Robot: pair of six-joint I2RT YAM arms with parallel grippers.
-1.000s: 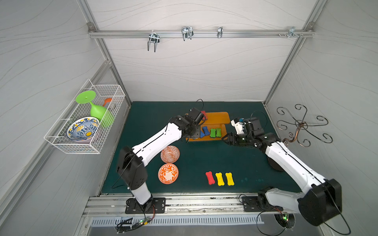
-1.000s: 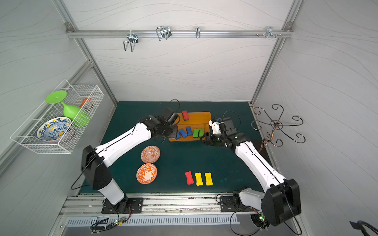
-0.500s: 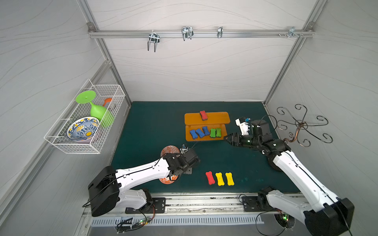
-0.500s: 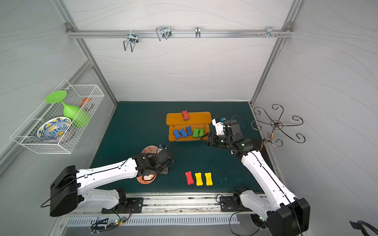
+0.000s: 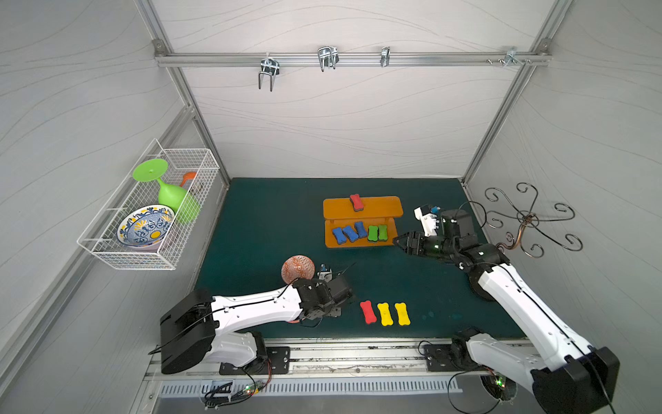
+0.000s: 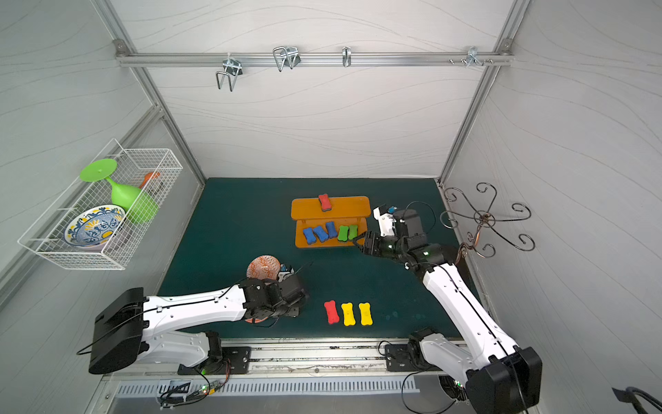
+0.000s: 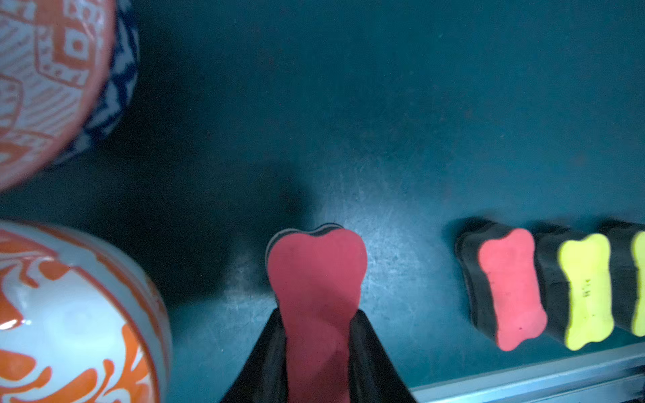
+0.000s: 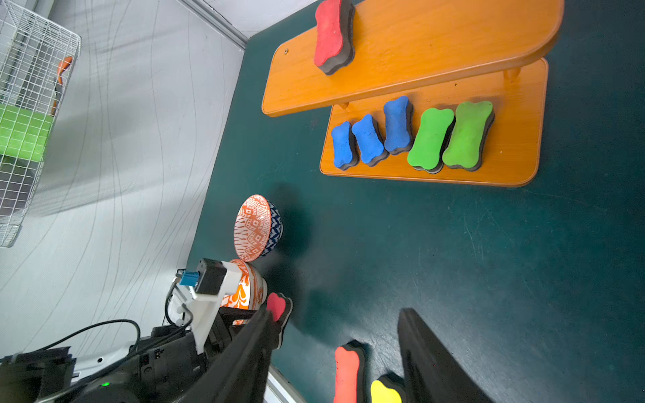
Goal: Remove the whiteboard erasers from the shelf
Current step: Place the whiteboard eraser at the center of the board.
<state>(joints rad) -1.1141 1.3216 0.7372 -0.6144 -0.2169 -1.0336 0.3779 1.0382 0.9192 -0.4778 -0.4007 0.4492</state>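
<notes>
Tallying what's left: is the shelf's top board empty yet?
Not empty. One red eraser lies on the top board of the shelf, as both top views and the right wrist view show.

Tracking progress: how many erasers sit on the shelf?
6: red eraser on the shelf's top board; three blue erasers and two green erasers on the lower board. Others may hide underneath.

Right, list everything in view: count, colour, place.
shelf: one, orange, back of mat
shelf erasers: six; one red upper board, three blue, two green lower board
mat erasers: three; one red, two yellow, front row
bowls: two, orange-patterned, mat's front left
wire basket: one, white, left wall; holds green goblet, blue bowl
scroll hook: one, dark metal, right wall
rail hooks: four, silver, back wall
left gripper: shut on fourth red eraser
right gripper: open, beside shelf
</notes>
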